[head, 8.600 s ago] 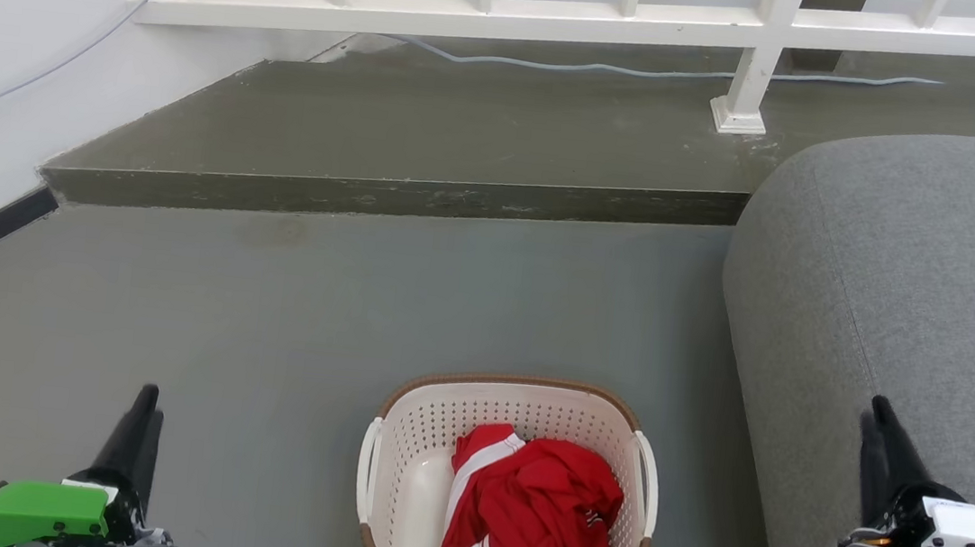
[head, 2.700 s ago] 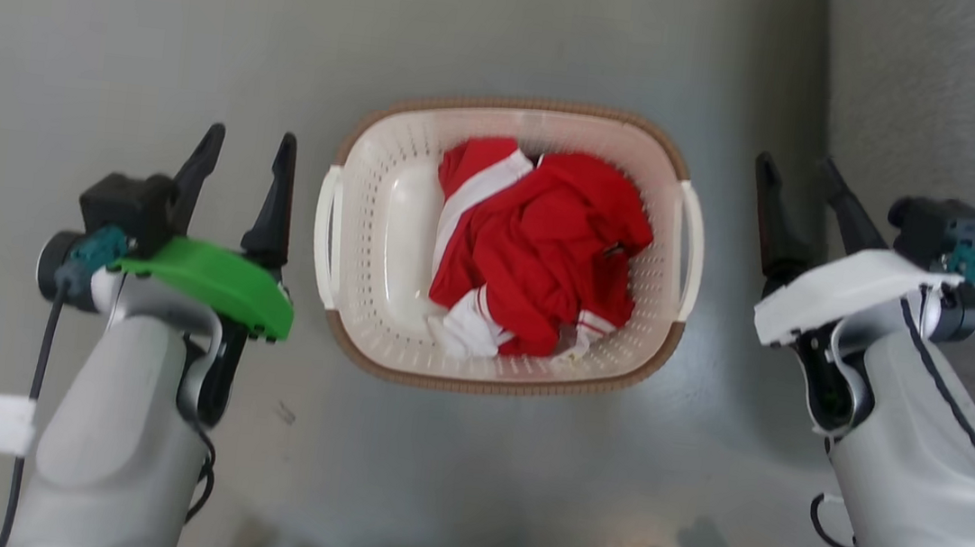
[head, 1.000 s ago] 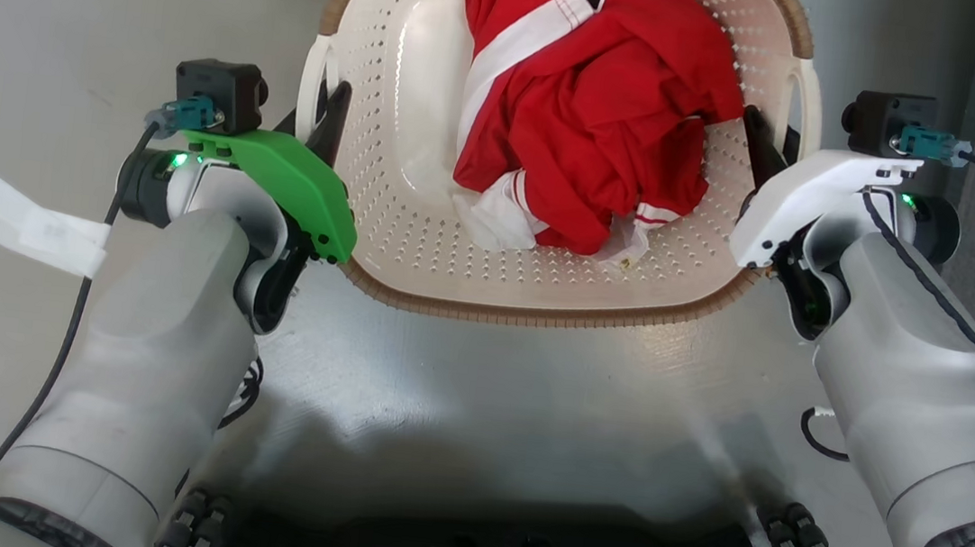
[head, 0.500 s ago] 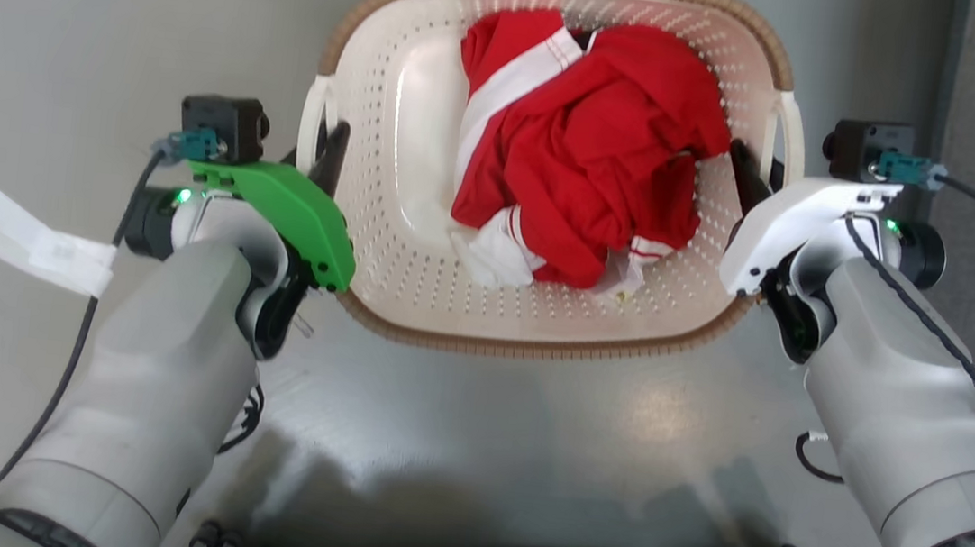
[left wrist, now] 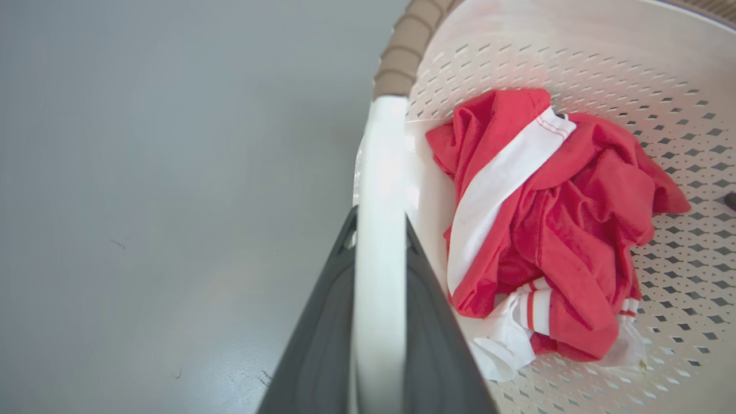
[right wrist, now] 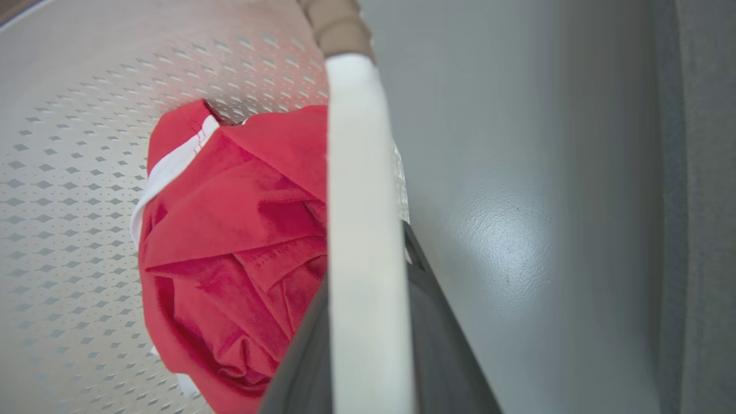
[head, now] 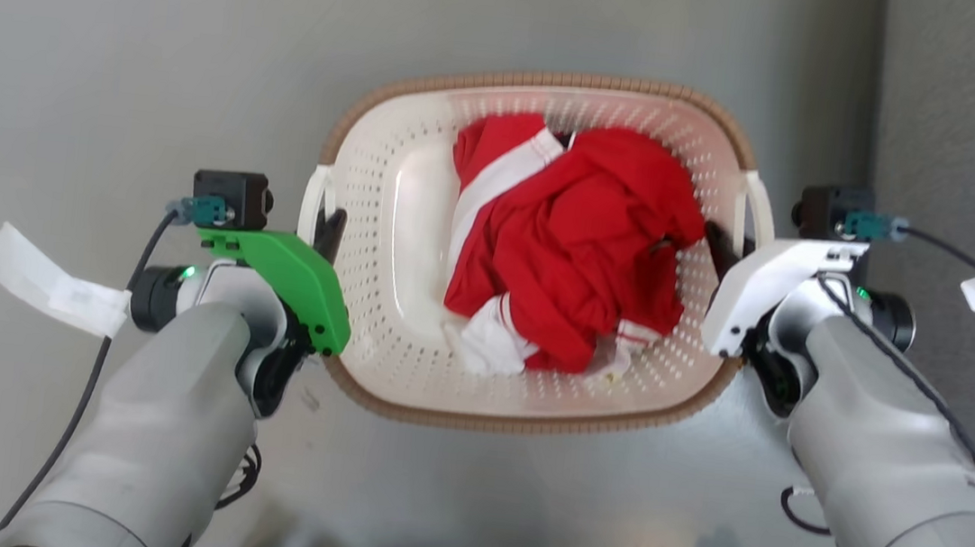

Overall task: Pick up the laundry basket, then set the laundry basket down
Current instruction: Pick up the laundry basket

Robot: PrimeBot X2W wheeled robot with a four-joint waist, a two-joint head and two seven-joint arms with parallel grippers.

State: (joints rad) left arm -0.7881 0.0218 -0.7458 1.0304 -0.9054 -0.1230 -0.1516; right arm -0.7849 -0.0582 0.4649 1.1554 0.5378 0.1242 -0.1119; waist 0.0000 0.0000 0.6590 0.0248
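Laundry basket holding red-and-white clothing, clenched at both sides by left gripper and right gripper.

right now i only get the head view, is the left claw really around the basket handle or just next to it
observer: Around it. In the left wrist view the white left handle of the laundry basket runs between the two fingers of the left claw, one on each side.
operator: and the right claw
observer: Same in the right wrist view: the right handle lies between the fingers of the right claw, close on both sides.
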